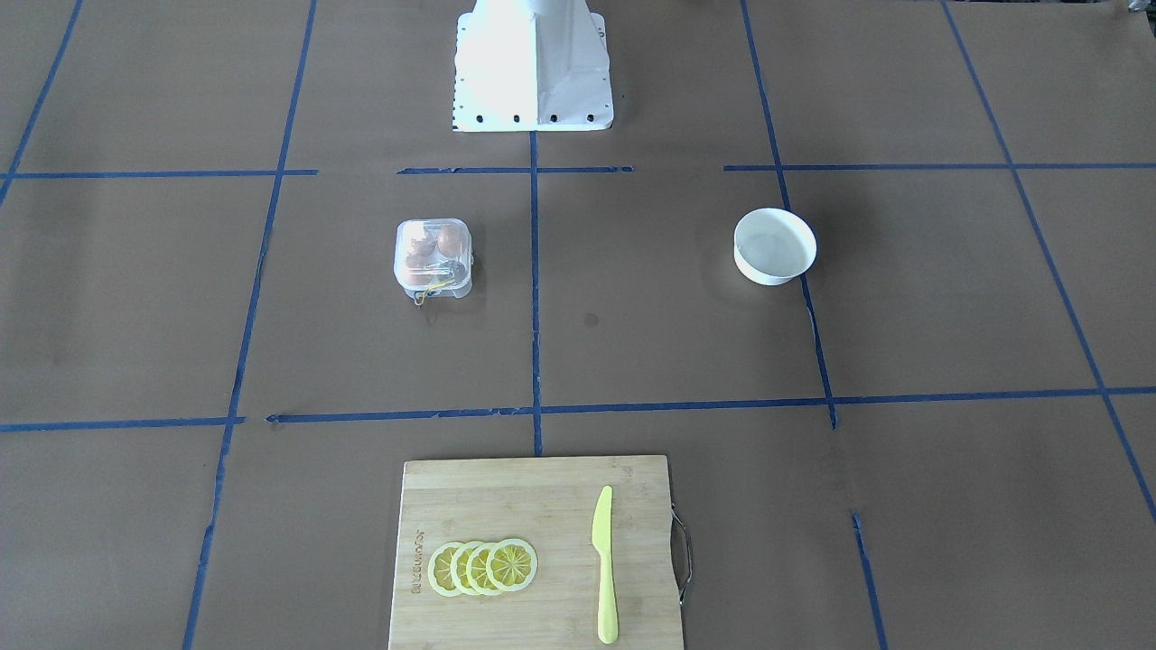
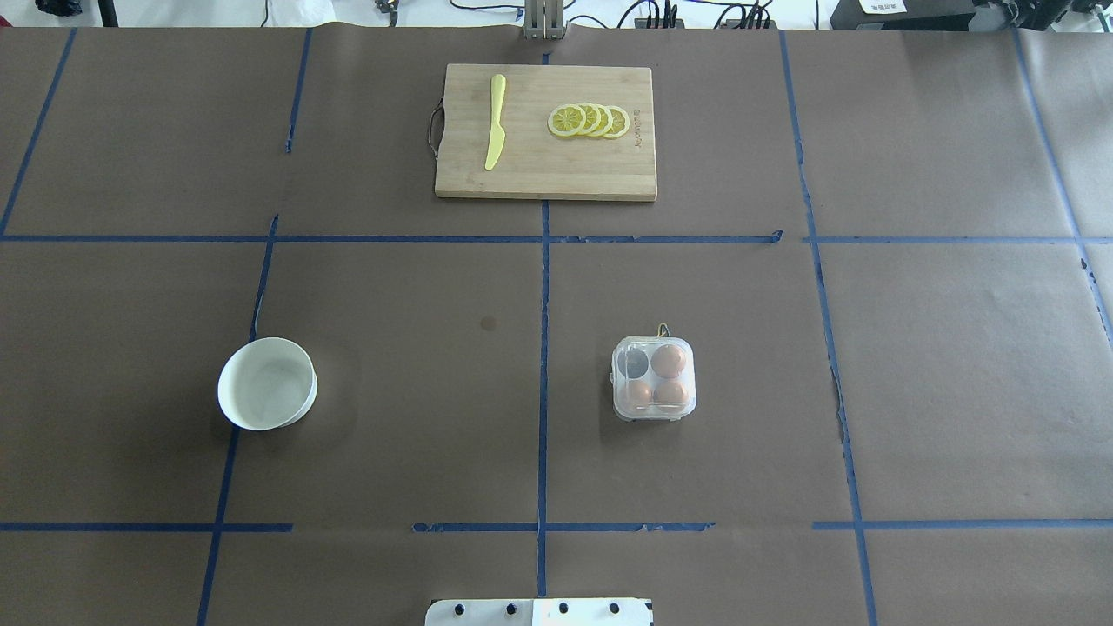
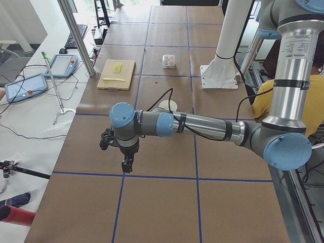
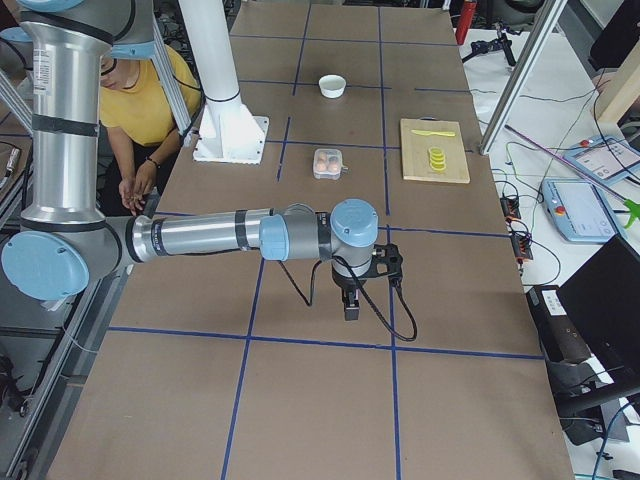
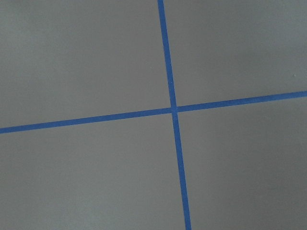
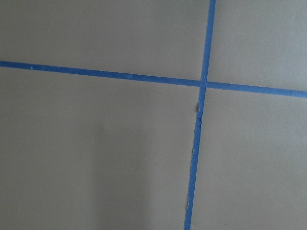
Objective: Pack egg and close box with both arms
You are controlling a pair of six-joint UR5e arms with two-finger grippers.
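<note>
Caught left gripper (image 3: 125, 164) only in the left side view, pointed down over brown paper (image 5: 72, 57) near a blue tape (image 5: 173, 109) cross; could not tell opening, but holding nothing. Same for right gripper (image 4: 350, 305): caught only in the right side view, pointed down, opening unreadable, holding nothing. Got just paper and tape from both wrist views.

Traced left arm (image 3: 202, 126) held out level near the table's left end and right arm (image 4: 200, 235) likewise near the right end, both well apart from the box (image 2: 654, 378).

Found the box on the robot's right half, near the centre tape line, with clear lid (image 1: 432, 248) lying over the cells and yellow band (image 1: 433, 288) at the edge away from the robot. Counted three brown eggs (image 2: 669, 359) inside; took the duller near-left one as the egg (image 2: 641, 396), not certain. Read the fourth, far-left cell as dark, contents unclear. Spotted white bowl (image 2: 265, 382) well apart on the left half.

Judged packing done and lid down, latch state unreadable.

Flagged risks:
- lid unlatched and springing back up
- light box skidding or tipping under a one-sided press, shaking eggs out of cells
- long reach back from both ends, inviting mistimed contact
- loose yellow band snagging a finger
</note>
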